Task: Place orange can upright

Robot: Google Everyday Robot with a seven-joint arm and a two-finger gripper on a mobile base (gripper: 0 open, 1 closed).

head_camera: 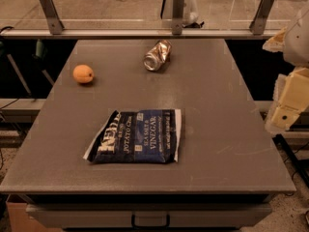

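Note:
The orange can [157,55] lies on its side at the far middle of the grey table [217,129]. Its shiny silver end faces the camera and its body looks dented. My gripper [288,111] is part of the pale arm at the right edge of the view. It is beyond the table's right side, well away from the can, and holds nothing that I can see.
A round orange fruit [83,74] sits at the far left of the table. A dark blue chip bag [135,136] lies flat in the middle. A rail with metal posts [177,13] runs behind the table's far edge.

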